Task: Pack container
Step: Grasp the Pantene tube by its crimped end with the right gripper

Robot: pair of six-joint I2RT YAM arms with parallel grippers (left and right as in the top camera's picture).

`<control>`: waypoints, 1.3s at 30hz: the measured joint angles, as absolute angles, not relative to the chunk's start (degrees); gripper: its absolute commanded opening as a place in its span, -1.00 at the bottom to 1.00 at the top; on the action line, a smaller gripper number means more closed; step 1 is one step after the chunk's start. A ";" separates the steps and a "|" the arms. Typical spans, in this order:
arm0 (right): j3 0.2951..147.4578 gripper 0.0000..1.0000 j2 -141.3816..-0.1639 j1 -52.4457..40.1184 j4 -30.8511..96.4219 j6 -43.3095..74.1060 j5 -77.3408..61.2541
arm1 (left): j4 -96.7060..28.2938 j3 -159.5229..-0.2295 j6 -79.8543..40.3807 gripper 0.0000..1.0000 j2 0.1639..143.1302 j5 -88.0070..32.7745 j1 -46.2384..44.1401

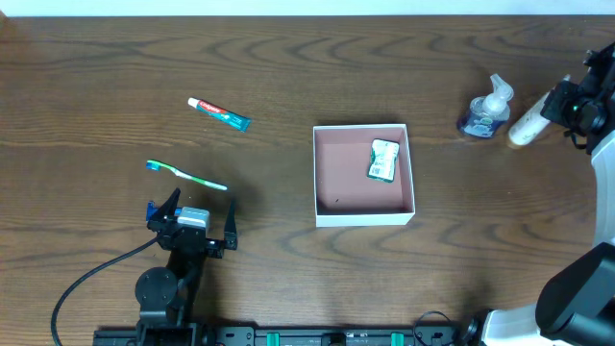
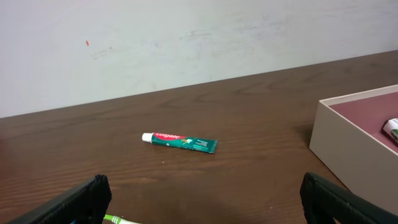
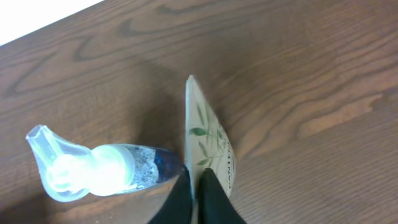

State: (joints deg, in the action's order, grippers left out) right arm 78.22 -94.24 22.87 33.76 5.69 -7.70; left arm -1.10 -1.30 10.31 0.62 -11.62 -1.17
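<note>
The container (image 1: 341,178) sits mid-table, with a green-white packet (image 1: 383,160) lying in its far right corner. Well to its right, the right gripper (image 1: 545,109) pinches a white tube (image 1: 524,128) just beside a pump bottle (image 1: 488,108). On the left side, the left gripper (image 1: 202,202) is spread wide, with a toothbrush (image 1: 185,175) just beyond it and toothpaste (image 1: 218,113) farther back

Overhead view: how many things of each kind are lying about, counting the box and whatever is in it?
box: 1
toothpaste tube: 1
toothbrush: 1
pump bottle: 1
white tube, held by the right gripper: 1
small packet, inside the box: 1
blue item, partly under the left gripper: 1
Total: 7
</note>
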 measured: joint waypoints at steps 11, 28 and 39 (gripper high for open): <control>79.20 -0.98 -93.54 22.87 38.09 5.89 -7.03 | -1.10 -1.32 10.31 0.96 0.62 -11.62 -1.17; 86.80 -0.97 -78.98 20.91 57.52 7.25 -6.22 | -1.10 -1.32 10.31 0.96 0.64 -11.62 -1.17; 86.83 -0.98 -77.89 5.85 56.77 10.76 -9.65 | -1.10 -1.30 10.31 0.96 0.62 -11.64 -1.17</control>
State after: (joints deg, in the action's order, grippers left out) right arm 86.83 -77.89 5.85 56.77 10.76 -9.65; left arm -1.10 -1.30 10.31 0.62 -11.64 -1.17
